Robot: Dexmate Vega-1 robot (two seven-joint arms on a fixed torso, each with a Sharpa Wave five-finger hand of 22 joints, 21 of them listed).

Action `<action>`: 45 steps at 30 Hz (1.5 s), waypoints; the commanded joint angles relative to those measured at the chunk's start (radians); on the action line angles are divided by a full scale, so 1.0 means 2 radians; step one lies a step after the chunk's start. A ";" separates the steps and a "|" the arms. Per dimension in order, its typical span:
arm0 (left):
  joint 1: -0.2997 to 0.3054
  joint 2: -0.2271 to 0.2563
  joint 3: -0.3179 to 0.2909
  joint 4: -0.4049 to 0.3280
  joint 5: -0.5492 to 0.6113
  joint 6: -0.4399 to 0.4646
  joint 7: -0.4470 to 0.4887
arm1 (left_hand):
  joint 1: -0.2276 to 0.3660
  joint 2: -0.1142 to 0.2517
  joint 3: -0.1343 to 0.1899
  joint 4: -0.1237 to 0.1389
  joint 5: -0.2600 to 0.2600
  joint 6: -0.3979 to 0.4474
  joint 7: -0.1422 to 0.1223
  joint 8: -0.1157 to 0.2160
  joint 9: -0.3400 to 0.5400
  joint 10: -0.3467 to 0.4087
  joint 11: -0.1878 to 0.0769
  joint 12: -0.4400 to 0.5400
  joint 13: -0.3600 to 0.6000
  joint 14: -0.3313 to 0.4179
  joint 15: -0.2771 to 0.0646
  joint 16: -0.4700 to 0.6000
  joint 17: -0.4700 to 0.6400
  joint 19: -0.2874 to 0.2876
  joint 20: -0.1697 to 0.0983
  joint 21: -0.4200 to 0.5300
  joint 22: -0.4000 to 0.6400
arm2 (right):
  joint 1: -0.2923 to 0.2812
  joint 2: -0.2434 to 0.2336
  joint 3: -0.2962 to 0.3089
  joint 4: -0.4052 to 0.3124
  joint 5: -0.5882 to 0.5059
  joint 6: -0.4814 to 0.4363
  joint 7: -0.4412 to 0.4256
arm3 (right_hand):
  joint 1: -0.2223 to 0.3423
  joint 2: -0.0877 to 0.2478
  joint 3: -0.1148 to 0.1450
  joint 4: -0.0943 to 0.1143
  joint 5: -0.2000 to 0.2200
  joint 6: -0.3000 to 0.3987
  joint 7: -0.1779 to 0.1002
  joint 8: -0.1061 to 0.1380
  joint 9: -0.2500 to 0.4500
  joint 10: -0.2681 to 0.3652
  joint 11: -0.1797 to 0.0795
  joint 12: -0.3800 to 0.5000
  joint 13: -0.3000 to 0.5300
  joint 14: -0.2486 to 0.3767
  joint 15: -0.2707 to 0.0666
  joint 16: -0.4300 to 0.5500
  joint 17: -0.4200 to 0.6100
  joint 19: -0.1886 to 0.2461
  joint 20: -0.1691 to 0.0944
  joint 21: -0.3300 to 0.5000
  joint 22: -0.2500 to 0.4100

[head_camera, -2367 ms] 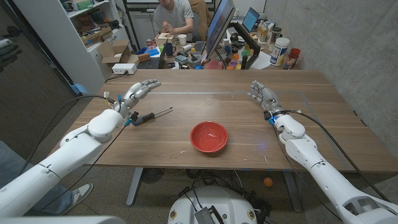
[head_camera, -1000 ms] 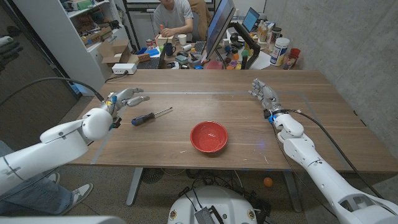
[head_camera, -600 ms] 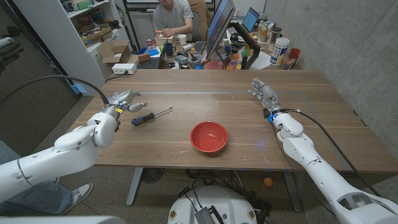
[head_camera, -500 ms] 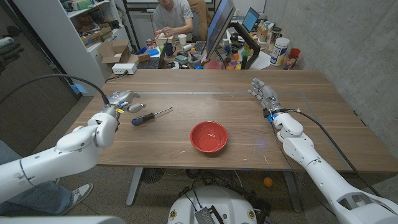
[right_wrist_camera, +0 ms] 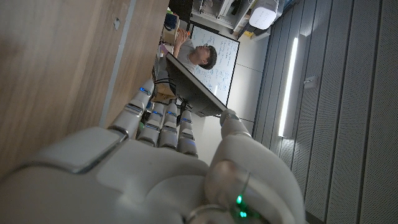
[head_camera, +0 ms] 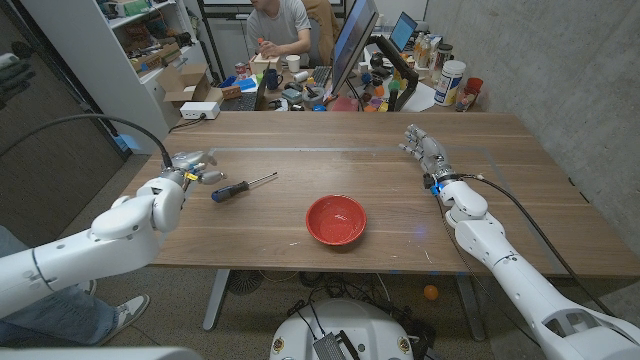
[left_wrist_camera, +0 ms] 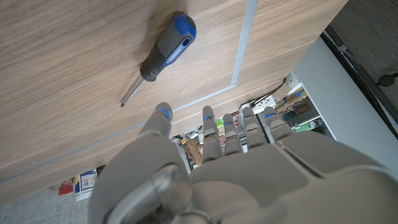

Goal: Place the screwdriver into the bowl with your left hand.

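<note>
A wooden table (head_camera: 500,200) with a warm brown grain fills the middle of the room, with thin pale tape lines (head_camera: 300,150) marked across its top. Just behind the table's far edge stands a cluttered desk (head_camera: 300,85) holding a dark monitor (head_camera: 352,40), an open laptop (head_camera: 403,30), bottles, cups and small colourful items. A person (head_camera: 278,25) in a grey shirt sits at that desk. Left of the table are a white shelf unit (head_camera: 150,30) and cardboard boxes (head_camera: 190,85). Right of the table rises a grey concrete wall (head_camera: 560,60). Under the table the floor (head_camera: 250,300) is grey, with loose cables on it.
</note>
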 commanded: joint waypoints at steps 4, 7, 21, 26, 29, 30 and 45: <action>-0.061 -0.003 0.070 0.022 0.081 0.025 -0.087 | -0.001 -0.009 -0.004 0.003 -0.002 -0.004 0.005 -0.005 0.002 -0.007 0.005 -0.004 0.001 -0.009 0.002 -0.001 0.002 -0.005 0.000 -0.002 0.002 | 0.007 0.001 0.001 -0.004 -0.009 0.009 -0.010 | 0.000 -0.004 -0.002 -0.001 0.002 0.005 -0.003 0.002 0.002 0.008 -0.002 0.003 0.001 0.010 -0.007 0.006 -0.001 0.000 -0.001 -0.002 0.002; -0.077 -0.009 0.083 0.027 0.106 0.029 -0.109 | -0.002 -0.009 -0.004 0.003 -0.002 -0.005 0.004 -0.006 0.002 -0.008 0.005 -0.004 0.001 -0.010 0.003 -0.002 0.002 -0.005 0.000 -0.003 0.002 | 0.010 0.003 0.000 0.000 -0.008 0.011 -0.008 | 0.000 -0.004 -0.002 -0.001 0.002 0.005 -0.003 0.002 0.002 0.008 -0.001 0.002 0.001 0.009 -0.006 0.005 -0.002 -0.001 -0.001 -0.003 0.002; -0.091 -0.041 0.068 0.047 0.124 -0.007 -0.147 | -0.005 -0.013 -0.008 0.006 -0.003 -0.004 0.007 -0.008 0.002 -0.008 0.009 -0.004 0.000 -0.011 0.005 -0.001 0.002 -0.007 0.000 -0.004 0.002 | 0.002 0.003 0.004 -0.004 -0.006 0.019 -0.011 | -0.002 -0.005 -0.004 0.000 0.001 0.004 -0.004 0.001 0.002 0.005 0.002 0.001 0.001 0.006 -0.001 0.004 -0.003 -0.004 0.001 -0.004 0.002; -0.099 -0.053 0.072 0.054 0.124 -0.019 -0.158 | -0.008 -0.015 -0.011 0.008 -0.004 -0.002 0.011 -0.009 0.002 -0.010 0.012 -0.005 0.000 -0.013 0.007 -0.001 0.003 -0.008 0.001 -0.005 0.002 | 0.002 0.003 0.004 -0.005 -0.005 0.020 -0.011 | -0.002 -0.005 -0.004 0.000 0.001 0.004 -0.005 0.001 0.002 0.005 0.003 0.001 0.001 0.006 -0.001 0.004 -0.003 -0.005 0.002 -0.004 0.002; -0.104 -0.060 0.076 0.057 0.126 -0.022 -0.168 | -0.010 -0.017 -0.013 0.009 -0.004 0.002 0.016 -0.008 0.002 -0.010 0.015 -0.005 0.000 -0.014 0.008 -0.001 0.003 -0.008 0.001 -0.005 0.002 | 0.004 0.003 0.004 -0.002 -0.004 0.020 -0.009 | -0.002 -0.005 -0.005 0.000 0.001 0.004 -0.005 0.001 0.002 0.004 0.002 0.001 0.001 0.006 -0.001 0.004 -0.003 -0.006 0.002 -0.004 0.002; -0.106 -0.061 0.078 0.058 0.127 -0.024 -0.171 | -0.012 -0.018 -0.014 0.009 -0.004 0.008 0.022 -0.007 0.002 -0.011 0.015 -0.005 0.000 -0.014 0.009 -0.001 0.003 -0.008 0.001 -0.005 0.002 | 0.005 0.003 0.004 -0.001 -0.004 0.020 -0.009 | -0.002 -0.005 -0.005 0.000 0.001 0.004 -0.005 0.001 0.002 0.004 0.002 0.001 0.001 0.006 -0.001 0.004 -0.003 -0.006 0.002 -0.004 0.002; -0.116 -0.073 0.087 0.066 0.139 -0.021 -0.206 | -0.014 -0.018 -0.019 0.011 -0.003 0.060 0.045 0.004 0.003 -0.002 0.019 -0.001 -0.002 -0.010 0.009 0.002 0.002 -0.006 0.000 -0.006 0.002 | 0.014 0.009 0.002 0.019 -0.002 0.022 -0.002 | -0.003 -0.005 -0.006 0.000 0.001 0.003 -0.005 0.001 0.002 0.004 0.002 0.001 0.001 0.005 -0.001 0.003 -0.004 -0.009 0.003 -0.005 0.002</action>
